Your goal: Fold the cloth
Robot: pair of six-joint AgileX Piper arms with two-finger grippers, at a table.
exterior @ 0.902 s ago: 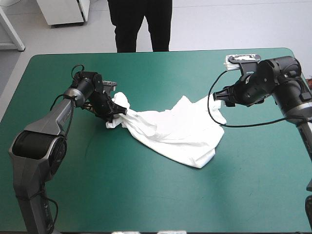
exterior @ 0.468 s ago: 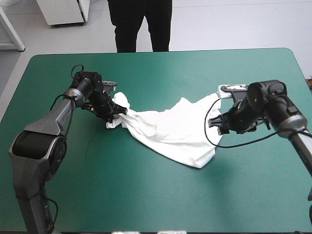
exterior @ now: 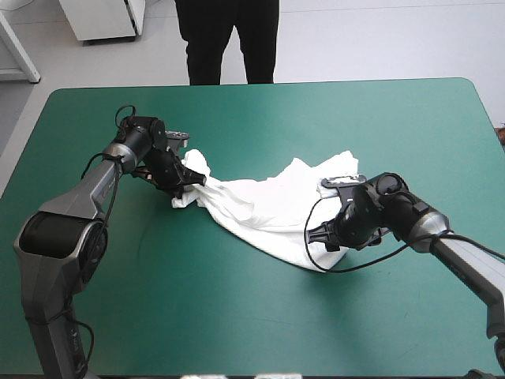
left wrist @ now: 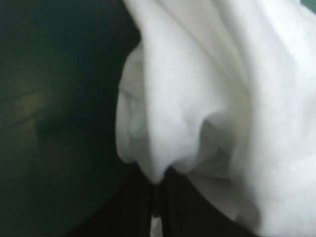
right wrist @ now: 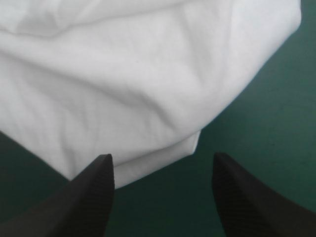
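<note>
The teal-green counter lies bare along its near edge. Just beyond that strip the right arm reaches in low from the right side. Its jaws are wide open and hold nothing. In the right wrist view the two black fingers stand well apart with teal-green cover showing between them.

Just ahead of those fingertips lies the nearest corner of the T-shirt. At that corner the cloth is doubled, one white layer peeking out under another, and the edge curves away toward the right side.

The T-shirt sits around the middle of the counter. It is white, partly spread and loosely rumpled, with soft creases across it. It is widest on the right, where one lobe humps up toward the far edge. From there it narrows leftward into a twisted, drawn-out neck.

At the far left end of the neck, the jaws of the left arm are pinched all but closed on the T-shirt. A small bunched tuft stands out past them. In the left wrist view the dark fingers meet with a sliver of white between them. Puffy folds of cloth billow just ahead, and dark cover lies to one side.
</note>
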